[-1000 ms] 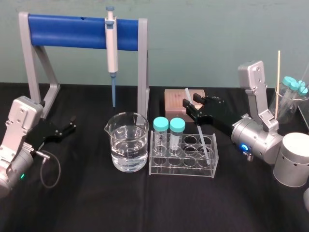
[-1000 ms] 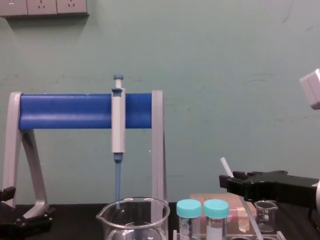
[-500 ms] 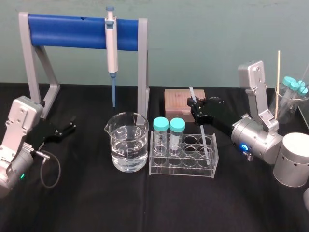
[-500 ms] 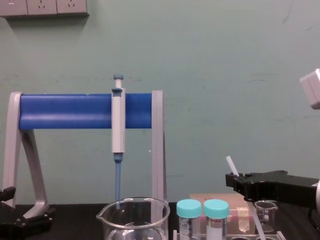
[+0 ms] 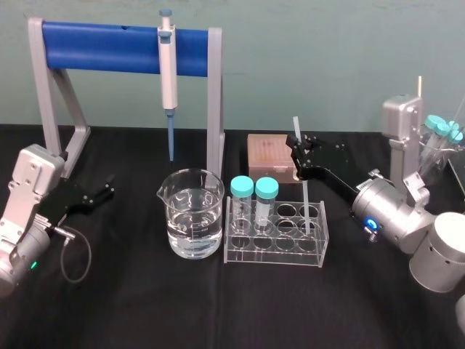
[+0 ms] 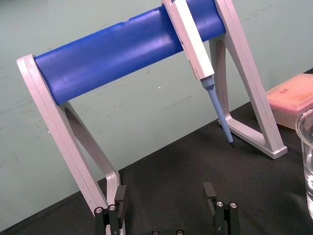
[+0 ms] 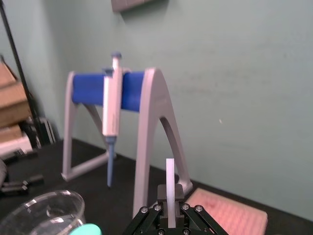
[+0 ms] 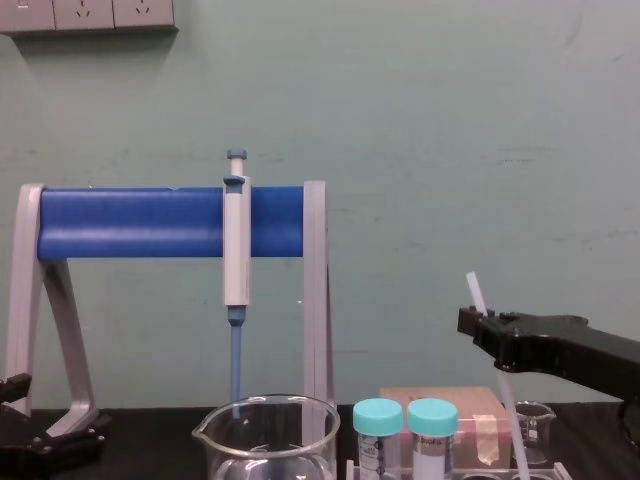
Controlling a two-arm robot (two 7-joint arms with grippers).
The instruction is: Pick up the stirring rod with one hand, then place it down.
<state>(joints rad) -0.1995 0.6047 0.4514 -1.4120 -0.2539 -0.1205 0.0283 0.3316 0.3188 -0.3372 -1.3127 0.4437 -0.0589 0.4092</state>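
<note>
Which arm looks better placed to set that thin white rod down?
The right. The right gripper holds the stirring rod nearly upright at the clear tube rack. The left gripper sits open, far off by the pipette stand, holding nothing.

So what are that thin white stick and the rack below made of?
The thin white translucent stirring rod looks like frosted plastic or glass: milky, half see-through. The clear rectangular tube rack looks like glossy acrylic: transparent, bright edges.
</note>
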